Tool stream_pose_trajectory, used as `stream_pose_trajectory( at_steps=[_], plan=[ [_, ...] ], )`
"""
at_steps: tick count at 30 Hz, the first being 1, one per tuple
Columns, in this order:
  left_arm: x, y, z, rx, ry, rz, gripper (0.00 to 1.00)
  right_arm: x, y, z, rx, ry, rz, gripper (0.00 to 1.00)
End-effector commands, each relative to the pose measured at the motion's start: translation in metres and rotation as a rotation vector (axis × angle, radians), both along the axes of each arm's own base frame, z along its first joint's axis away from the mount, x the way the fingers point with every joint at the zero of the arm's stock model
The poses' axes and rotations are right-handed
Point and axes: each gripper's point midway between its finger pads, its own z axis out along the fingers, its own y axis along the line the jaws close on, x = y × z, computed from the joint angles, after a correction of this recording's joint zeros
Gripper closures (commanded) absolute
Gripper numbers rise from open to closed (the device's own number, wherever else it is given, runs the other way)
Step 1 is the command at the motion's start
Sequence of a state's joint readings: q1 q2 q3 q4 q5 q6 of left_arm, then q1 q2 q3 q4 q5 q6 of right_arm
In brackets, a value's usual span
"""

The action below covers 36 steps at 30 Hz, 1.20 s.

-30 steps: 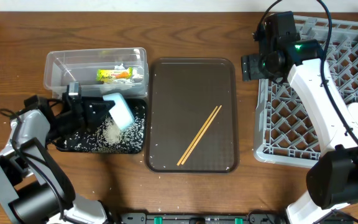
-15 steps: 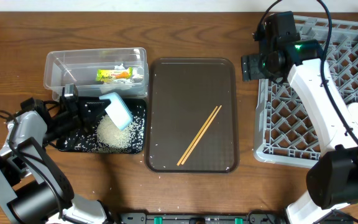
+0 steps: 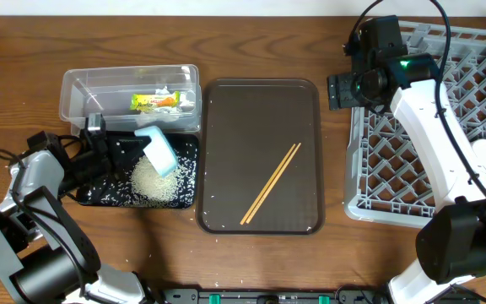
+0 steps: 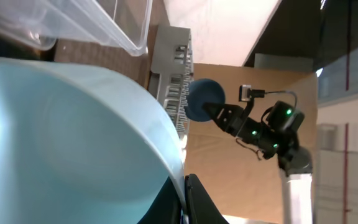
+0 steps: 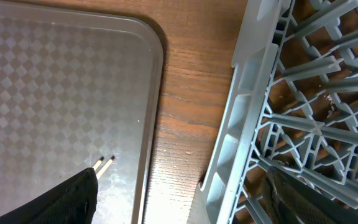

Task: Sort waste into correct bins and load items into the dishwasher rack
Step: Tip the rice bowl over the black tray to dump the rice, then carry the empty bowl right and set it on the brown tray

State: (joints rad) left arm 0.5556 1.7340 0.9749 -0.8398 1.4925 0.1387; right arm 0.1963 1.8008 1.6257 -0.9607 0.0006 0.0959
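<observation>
Left gripper (image 3: 132, 142) clamps the rim of the pale blue-white bowl (image 3: 160, 150), tipped on edge over the shallow black rectangular tub (image 3: 194, 173), where loose white rice grains (image 3: 150, 179) lie heaped. Right gripper (image 3: 342, 91) hangs above the left edge of the large grey plastic lattice rack (image 3: 386, 165), its fingers spread wide with nothing between them. Wooden chopsticks (image 3: 271, 183) lie on the flat dark brown tray (image 3: 234, 118). The yellow-green snack wrapper (image 3: 155, 102) and crumpled white tissue (image 3: 167, 91) sit in the clear plastic tub (image 3: 74, 89).

Bowl (image 3: 157, 150) tipped steeper, now nearly edge-on above tub (image 3: 89, 196). Rice pile (image 3: 152, 181) in tub grown, spread wider below bowl. Left gripper (image 3: 129, 145), clamped on bowl, shifted slightly toward tub's left end.
</observation>
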Motion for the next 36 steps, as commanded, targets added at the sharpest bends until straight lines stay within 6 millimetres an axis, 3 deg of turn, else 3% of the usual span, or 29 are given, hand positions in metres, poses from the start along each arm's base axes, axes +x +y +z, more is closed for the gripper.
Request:
stream_pose_trajectory(
  at_steps=[1,5,10,14,19,22,27,32,36],
  plan=[
    [0.000,0.003,-0.009,0.044,0.030,0.001,0.94,0.001,-0.006,-0.001,-0.006,0.000,-0.024,0.16],
    [0.001,-0.002,0.016,-0.031,-0.103,-0.003,0.94,0.000,-0.006,-0.001,-0.008,0.001,-0.019,0.16],
    [-0.004,-0.012,0.007,0.016,-0.048,-0.039,0.94,0.000,-0.006,-0.001,-0.011,0.002,-0.014,0.16],
    [-0.013,-0.034,0.002,0.163,-0.043,-0.133,0.94,0.000,-0.006,-0.001,-0.010,0.001,-0.014,0.16],
    [-0.022,-0.075,0.012,0.416,-0.111,-0.279,0.94,0.002,-0.005,0.000,-0.008,-0.010,-0.014,0.16],
    [-0.016,-0.094,0.008,0.581,-0.132,-0.307,0.94,0.003,-0.005,0.001,-0.007,-0.014,-0.014,0.16],
    [0.000,-0.149,0.002,0.762,-0.252,-0.365,0.94,0.004,-0.005,0.001,-0.006,-0.017,-0.014,0.16],
    [0.011,-0.199,-0.022,0.911,-0.334,-0.406,0.94,0.004,-0.005,0.001,-0.007,-0.016,-0.014,0.16],
    [0.017,-0.222,-0.049,1.017,-0.365,-0.429,0.94,0.004,-0.005,0.001,-0.006,-0.017,-0.014,0.16]
  ],
)
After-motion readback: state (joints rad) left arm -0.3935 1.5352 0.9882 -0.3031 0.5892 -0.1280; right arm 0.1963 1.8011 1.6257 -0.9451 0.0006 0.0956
